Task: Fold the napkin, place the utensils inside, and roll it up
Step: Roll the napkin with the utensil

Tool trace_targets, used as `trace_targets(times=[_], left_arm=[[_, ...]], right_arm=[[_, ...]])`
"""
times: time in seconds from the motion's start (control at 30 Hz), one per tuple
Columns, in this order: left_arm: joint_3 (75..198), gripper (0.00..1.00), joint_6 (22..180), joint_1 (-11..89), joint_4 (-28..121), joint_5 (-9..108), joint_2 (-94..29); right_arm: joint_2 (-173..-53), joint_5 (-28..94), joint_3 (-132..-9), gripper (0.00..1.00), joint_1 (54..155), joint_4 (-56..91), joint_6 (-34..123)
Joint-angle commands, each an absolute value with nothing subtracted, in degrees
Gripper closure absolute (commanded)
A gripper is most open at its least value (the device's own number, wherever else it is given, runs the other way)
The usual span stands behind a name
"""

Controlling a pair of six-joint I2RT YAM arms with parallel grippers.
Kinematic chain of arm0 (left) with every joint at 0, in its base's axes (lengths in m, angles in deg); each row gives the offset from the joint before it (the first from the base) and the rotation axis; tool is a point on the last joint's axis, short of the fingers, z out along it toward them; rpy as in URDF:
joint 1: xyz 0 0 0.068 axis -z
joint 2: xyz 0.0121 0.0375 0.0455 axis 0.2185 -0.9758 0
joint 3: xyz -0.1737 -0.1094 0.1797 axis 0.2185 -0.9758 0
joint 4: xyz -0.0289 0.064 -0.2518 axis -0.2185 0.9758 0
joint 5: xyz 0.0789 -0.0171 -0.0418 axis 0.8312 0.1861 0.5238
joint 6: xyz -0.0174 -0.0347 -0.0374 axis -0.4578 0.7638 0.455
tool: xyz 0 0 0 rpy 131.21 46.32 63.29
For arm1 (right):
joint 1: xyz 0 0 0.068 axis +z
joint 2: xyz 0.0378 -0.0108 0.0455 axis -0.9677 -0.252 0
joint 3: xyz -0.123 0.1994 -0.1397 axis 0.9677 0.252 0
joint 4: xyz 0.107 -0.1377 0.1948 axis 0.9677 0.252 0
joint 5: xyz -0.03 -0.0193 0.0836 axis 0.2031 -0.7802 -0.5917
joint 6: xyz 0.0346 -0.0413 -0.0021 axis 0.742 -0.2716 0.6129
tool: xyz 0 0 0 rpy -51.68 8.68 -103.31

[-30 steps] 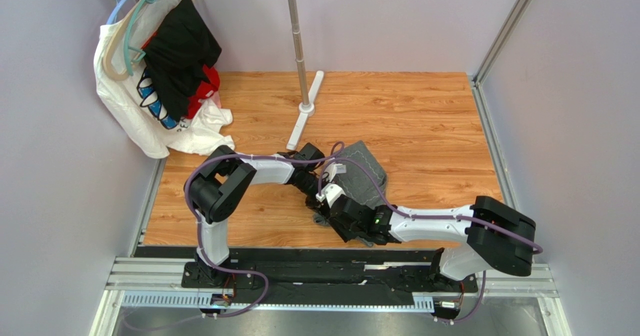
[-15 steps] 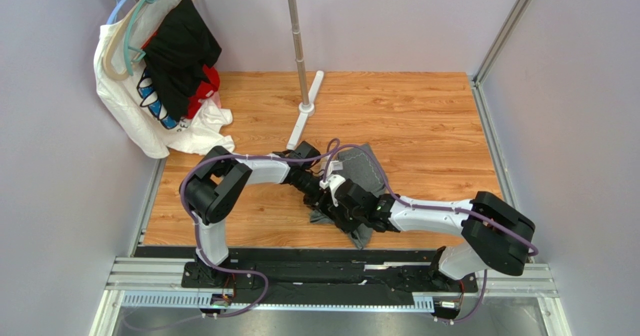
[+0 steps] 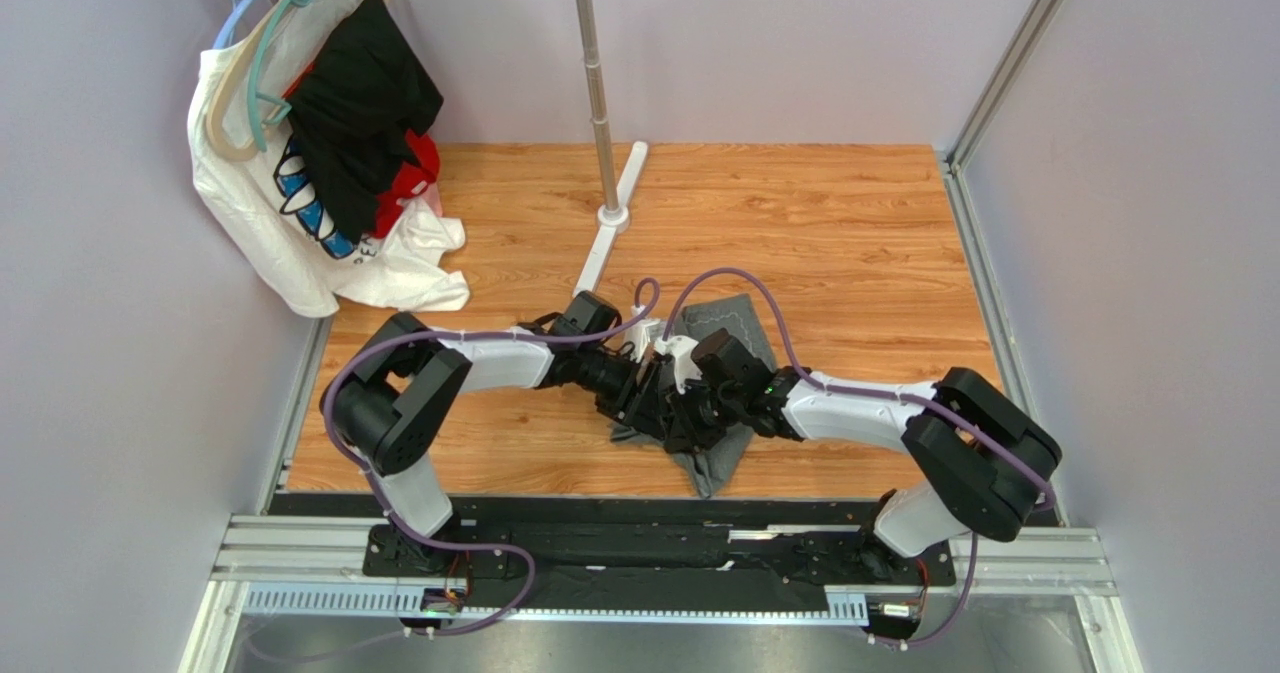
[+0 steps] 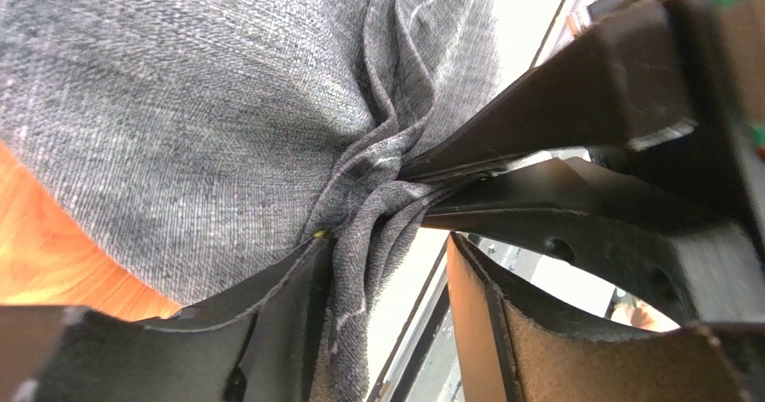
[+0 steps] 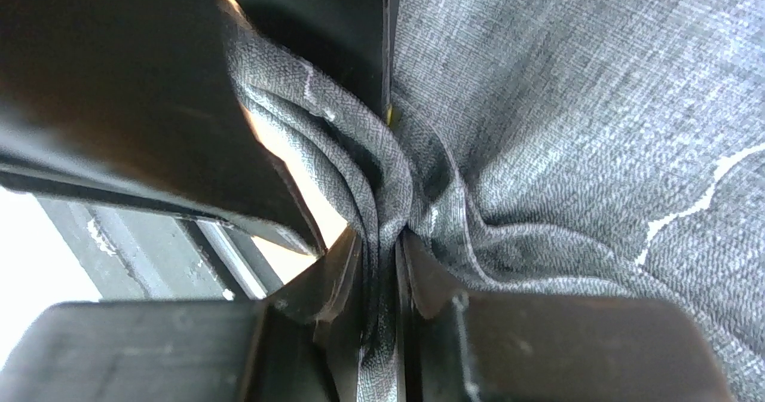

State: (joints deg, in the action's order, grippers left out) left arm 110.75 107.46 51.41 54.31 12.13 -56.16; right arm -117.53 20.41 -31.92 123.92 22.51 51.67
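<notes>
Two arms meet at the middle of the bench (image 3: 842, 238). The left arm (image 3: 496, 361) reaches in from the left of the overhead frame and the right arm (image 3: 860, 403) from the right, with their wrists crowded together over the napkin (image 3: 739, 325). The napkin lies crumpled near the bench's centre, one grey part spreading above the wrists and another corner trailing below them toward the lower edge. The right fingers (image 5: 334, 281) are pressed together on a gathered bunch of the cloth, which is squeezed into tight folds between them. Creases fan out from that pinch across the fabric, and a pale stitched line (image 5: 682, 216) runs at the right of the right wrist frame. The left fingers (image 4: 269, 321) stand apart just beside that pinch. A strand of the bunched napkin hangs in their gap and lies against one of them, with bright space between the cloth and the other, so they grip nothing. Clothes (image 3: 323, 133) hang at the upper left, and a pole (image 3: 594, 88) rises at the top centre.
</notes>
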Motion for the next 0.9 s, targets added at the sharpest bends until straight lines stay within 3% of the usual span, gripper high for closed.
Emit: trace_targets(times=[0.0,0.03,0.07,0.27,0.5,0.87], left_arm=[[108.2,0.38,103.0,51.3,46.2,16.2,-52.0],[107.6,0.38,102.8,51.2,45.8,16.7,-51.2],[107.3,0.24,102.7,51.1,45.1,17.4,-49.4],[103.3,0.19,103.7,50.5,39.9,24.6,-40.8],[100.2,0.19,103.4,49.6,37.0,29.4,-36.2],[91.2,0.19,103.5,48.9,21.5,21.3,-35.9]], right_arm=[[-121.3,15.2,-30.3,1.00,122.2,26.8,51.5],[-121.7,14.4,-30.4,1.00,121.9,26.8,51.4],[-122.0,13.9,-30.5,1.00,121.3,26.7,51.3],[-122.7,9.7,-30.0,1.00,118.1,25.4,51.5],[-124.2,4.4,-29.8,1.00,114.7,23.8,52.1],[-128.2,-2.4,-31.3,1.00,109.5,23.3,52.3]])
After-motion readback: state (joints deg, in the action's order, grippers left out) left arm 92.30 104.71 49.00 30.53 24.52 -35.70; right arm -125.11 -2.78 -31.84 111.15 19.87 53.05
